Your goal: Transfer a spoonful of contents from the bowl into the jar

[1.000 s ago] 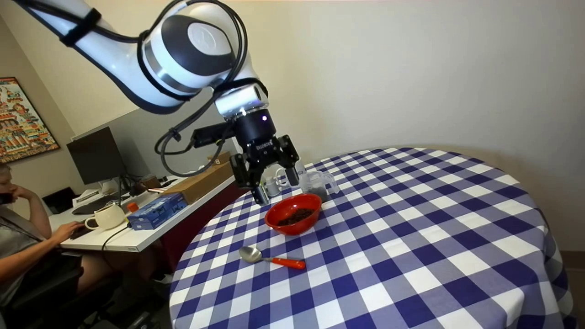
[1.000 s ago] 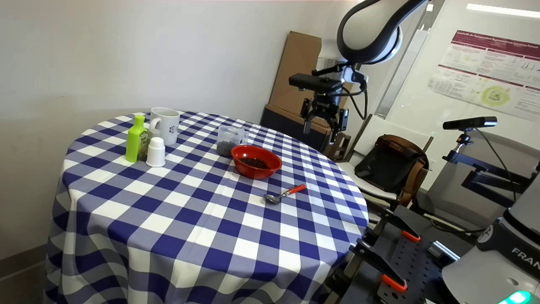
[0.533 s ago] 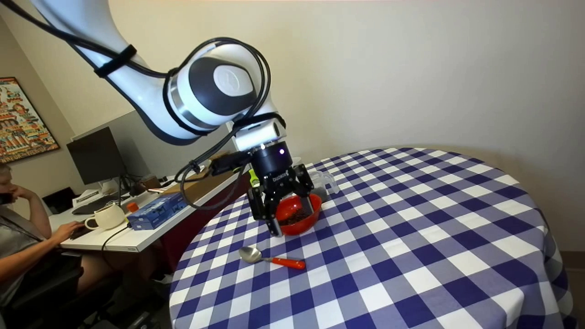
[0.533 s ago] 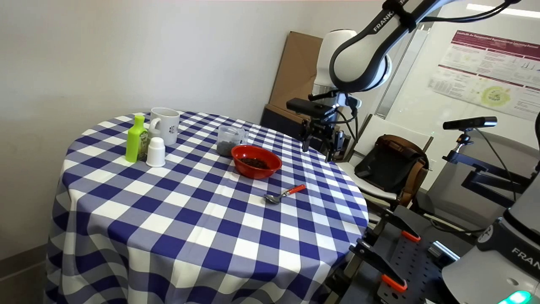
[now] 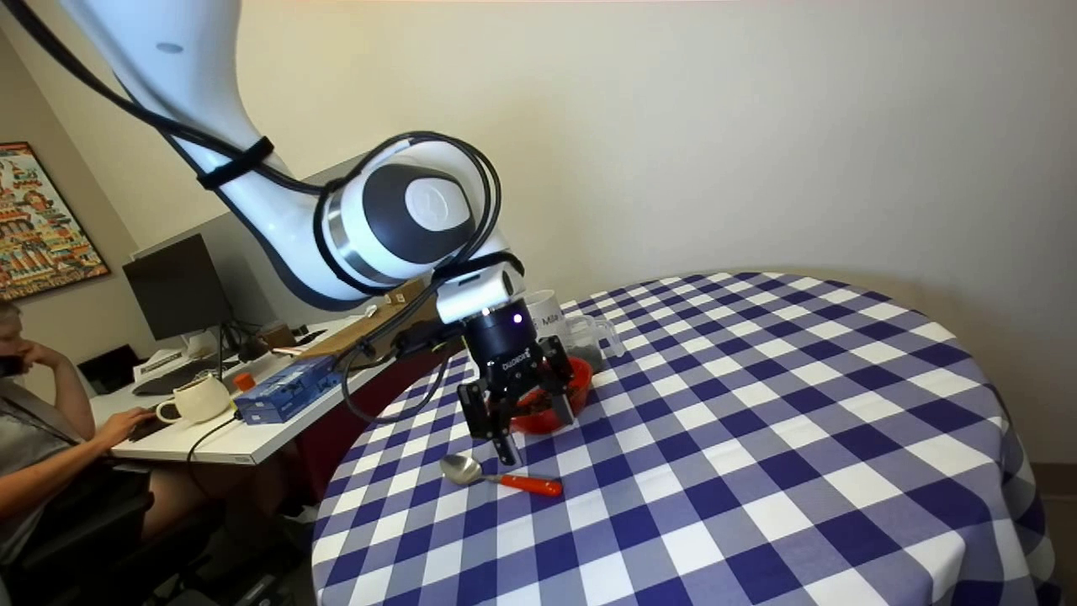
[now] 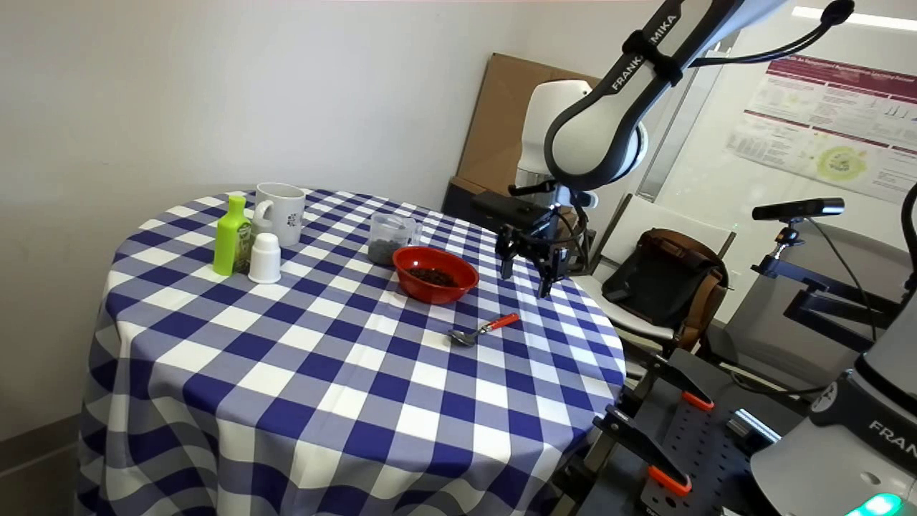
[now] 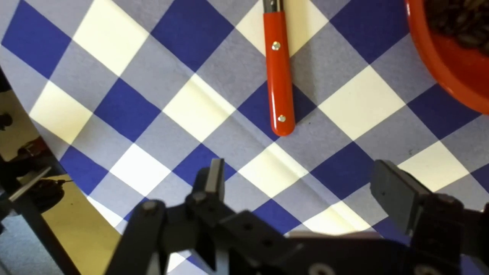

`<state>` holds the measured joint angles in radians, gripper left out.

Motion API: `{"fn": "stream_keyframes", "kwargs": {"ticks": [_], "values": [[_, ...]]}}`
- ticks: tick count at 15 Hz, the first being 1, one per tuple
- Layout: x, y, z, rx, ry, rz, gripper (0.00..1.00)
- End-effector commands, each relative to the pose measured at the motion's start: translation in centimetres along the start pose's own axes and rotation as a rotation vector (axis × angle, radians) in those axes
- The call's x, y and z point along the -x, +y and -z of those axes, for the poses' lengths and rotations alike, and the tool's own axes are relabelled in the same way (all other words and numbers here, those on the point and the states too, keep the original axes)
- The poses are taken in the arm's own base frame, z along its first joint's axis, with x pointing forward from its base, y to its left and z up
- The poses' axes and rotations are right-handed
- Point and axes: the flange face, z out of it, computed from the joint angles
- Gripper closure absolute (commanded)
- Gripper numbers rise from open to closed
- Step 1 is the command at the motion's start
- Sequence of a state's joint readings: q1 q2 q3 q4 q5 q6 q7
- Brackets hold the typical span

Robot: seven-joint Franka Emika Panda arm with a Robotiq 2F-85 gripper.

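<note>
The spoon, with a red handle, lies flat on the checked cloth in both exterior views (image 5: 530, 484) (image 6: 499, 323). Its handle (image 7: 280, 76) points toward my jaws in the wrist view; its scoop is out of frame there. My gripper (image 5: 537, 433) (image 6: 526, 281) (image 7: 298, 172) is open and empty, above the table just beyond the handle end. The red bowl (image 6: 433, 292) holds dark brown beans; its rim (image 7: 420, 42) shows at the wrist view's upper right. The clear jar (image 6: 394, 228) with a handle, holding something dark grey, stands beside the bowl.
A white mug (image 6: 283, 215), a green bottle (image 6: 228, 240) and a white shaker (image 6: 265, 259) stand together across the table. The round table's edge (image 7: 65, 164) shows at left in the wrist view. A person sits at a desk (image 5: 210, 442) beside the table.
My gripper has come down toward the table, close to the spoon's handle end, and stays open. The spoon, bowl and jar have not moved.
</note>
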<state>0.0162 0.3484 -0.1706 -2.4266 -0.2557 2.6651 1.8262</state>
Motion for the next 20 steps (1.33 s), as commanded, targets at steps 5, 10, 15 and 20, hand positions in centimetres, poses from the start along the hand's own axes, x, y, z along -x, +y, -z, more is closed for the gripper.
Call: {"fn": "stream_keyframes", "kwargs": {"ticks": [5, 10, 15, 20], "values": [[2.2, -0.3, -2.7, -0.006, 0.023, -0.015, 0.07], [3.4, -0.2, -4.1, 0.013, 0.043, 0.009, 0.07], [4.1, -0.3, -5.2, 0.025, 0.066, 0.025, 0.12], [4.2, -0.4, -5.7, 0.030, 0.074, 0.031, 0.54]]}}
